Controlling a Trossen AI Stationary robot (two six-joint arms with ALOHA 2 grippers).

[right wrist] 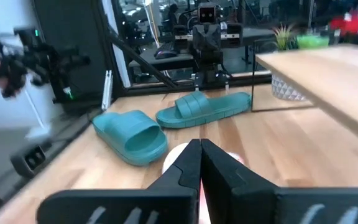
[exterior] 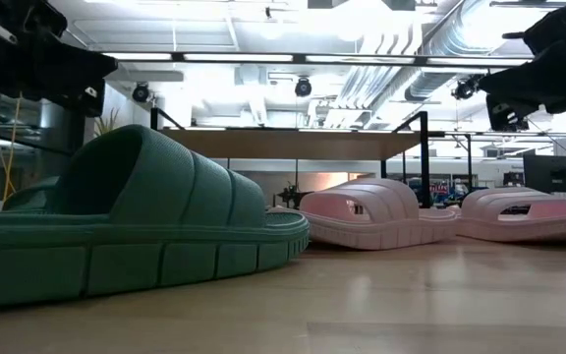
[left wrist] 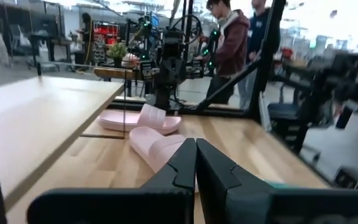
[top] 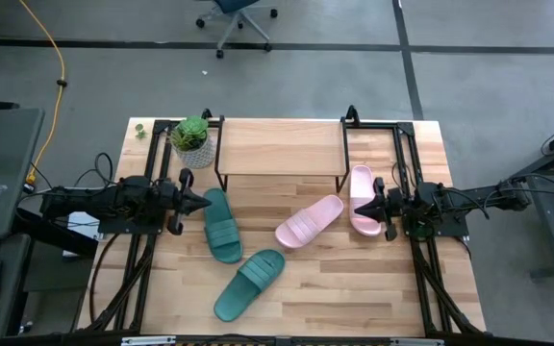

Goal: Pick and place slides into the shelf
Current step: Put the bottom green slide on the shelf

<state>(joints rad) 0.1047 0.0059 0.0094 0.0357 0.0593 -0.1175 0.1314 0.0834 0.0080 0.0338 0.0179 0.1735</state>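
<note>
Two dark teal slides lie sole-down on the tabletop, one (top: 222, 225) left of centre and one (top: 249, 284) nearer the front edge. Two pale pink slides lie right of centre, one (top: 310, 221) slanted and one (top: 362, 199) beside the shelf's right leg. The shelf (top: 279, 149) stands at the far middle on thin black legs, with nothing on its plank. My left gripper (top: 205, 202) is shut and level, its tip above the far end of the left teal slide. My right gripper (top: 365, 206) is shut and level above the right pink slide. Neither touches anything.
A potted green plant (top: 192, 139) stands at the shelf's left end. Black frame rails (top: 407, 154) run along both table sides. People stand in the room beyond the table (left wrist: 232, 43). Bare tabletop lies near the front edge (top: 354, 298).
</note>
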